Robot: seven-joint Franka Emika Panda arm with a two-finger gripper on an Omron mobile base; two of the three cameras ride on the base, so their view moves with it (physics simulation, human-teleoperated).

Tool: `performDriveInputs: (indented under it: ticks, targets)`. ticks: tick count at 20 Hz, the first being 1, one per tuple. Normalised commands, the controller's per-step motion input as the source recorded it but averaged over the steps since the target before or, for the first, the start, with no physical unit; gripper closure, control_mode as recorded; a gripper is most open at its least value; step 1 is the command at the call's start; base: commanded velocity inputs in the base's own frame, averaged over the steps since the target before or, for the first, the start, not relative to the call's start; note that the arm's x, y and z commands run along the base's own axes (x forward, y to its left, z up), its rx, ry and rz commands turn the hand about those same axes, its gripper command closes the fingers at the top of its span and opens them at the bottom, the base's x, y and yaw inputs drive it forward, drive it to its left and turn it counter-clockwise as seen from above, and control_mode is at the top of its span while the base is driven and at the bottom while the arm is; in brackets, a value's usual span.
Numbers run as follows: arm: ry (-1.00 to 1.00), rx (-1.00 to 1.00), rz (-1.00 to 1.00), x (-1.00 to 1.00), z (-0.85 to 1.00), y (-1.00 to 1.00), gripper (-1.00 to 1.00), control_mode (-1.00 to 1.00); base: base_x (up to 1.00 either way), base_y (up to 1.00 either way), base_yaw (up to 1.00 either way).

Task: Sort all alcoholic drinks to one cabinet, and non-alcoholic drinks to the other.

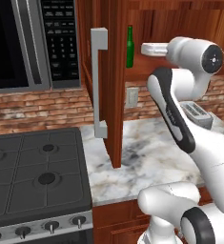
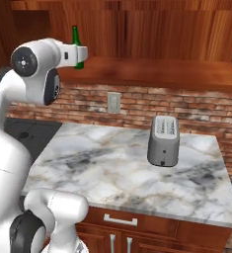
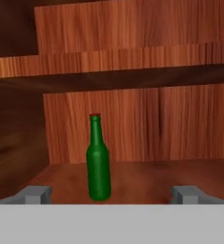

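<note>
Standing upright on the lower wooden cabinet shelf [image 3: 147, 178]: 1 slim dark green glass bottle [image 3: 98, 164], long axis vertical. Lying straight ahead of the jaws, left of centre. Jaws spread apart, gripping nothing.

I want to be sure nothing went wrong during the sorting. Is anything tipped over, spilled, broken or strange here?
Nothing stands out. The green bottle stands upright on the cabinet shelf, with no spill around it. The gripper is open in front of it and does not touch it. The toaster stands upright on the counter.
</note>
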Motion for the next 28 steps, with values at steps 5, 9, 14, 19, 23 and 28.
performDriveInputs:
  ticks: [5, 9, 14, 19, 23, 28]
  targets:
    - [0.31, 0.00, -0.01, -1.00, 0.02, -0.21, -1.00, -1.00, 0.00, 0.00, 0.00]
    - [0.38, 0.00, -0.02, -1.00, -0.15, -0.01, -1.00, -1.00, 0.00, 0.00, 0.00]
    - [0.39, 0.00, -0.03, -0.89, -0.51, 0.00, -1.00, -1.00, 0.00, 0.00, 0.00]
    - [0.28, 0.00, -0.03, -0.55, -0.62, -0.02, -1.00, -1.00, 0.00, 0.00, 0.00]
    - [0.20, 0.01, -0.02, -0.22, -0.61, 0.00, -1.00, -1.00, 0.00, 0.00, 0.00]
    - [0.13, 0.00, 0.00, -0.02, -0.63, 0.00, -1.00, -1.00, 0.00, 0.00, 0.00]
